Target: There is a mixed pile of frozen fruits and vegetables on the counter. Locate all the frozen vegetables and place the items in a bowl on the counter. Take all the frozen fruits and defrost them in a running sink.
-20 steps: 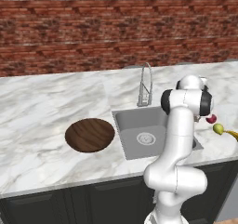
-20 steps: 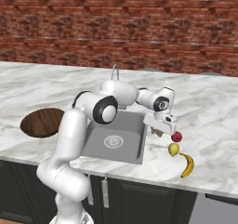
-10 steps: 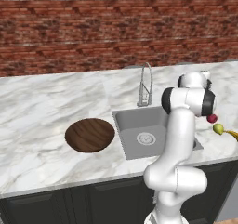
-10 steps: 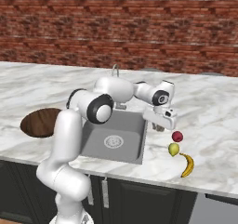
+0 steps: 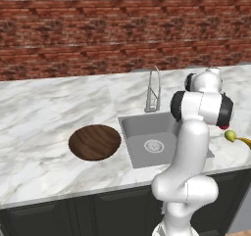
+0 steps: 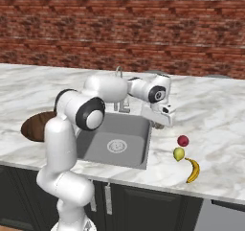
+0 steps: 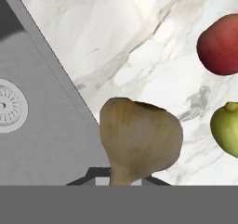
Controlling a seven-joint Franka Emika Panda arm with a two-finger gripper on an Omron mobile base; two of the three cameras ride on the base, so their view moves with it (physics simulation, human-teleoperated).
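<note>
In the hand view my gripper [image 7: 125, 181] is shut on the pale beige lump [image 7: 139, 137], held up above the counter beside the sink's rim. The red fruit [image 7: 221, 44] and the yellow-green oval [image 7: 228, 135] lie on the marble below, to its right. In the right base view the gripper [image 6: 159, 123] hangs over the sink's right edge, above and left of the red fruit [image 6: 183, 140], the oval [image 6: 178, 154] and the banana [image 6: 193, 170]. The dark brown bowl [image 5: 94, 142] sits left of the sink [image 5: 139, 132].
A tall chrome faucet [image 5: 154, 90] stands behind the basin, whose round drain [image 5: 153, 145] lies in the middle. A brick wall backs the white marble counter [image 5: 39, 117]. Dark cabinets run under the front edge. My own arm hides the gripper in the left base view.
The gripper has shut on the pale beige lump and risen from the counter, moving up and slightly left away from the red fruit. The other pieces have stayed put.
</note>
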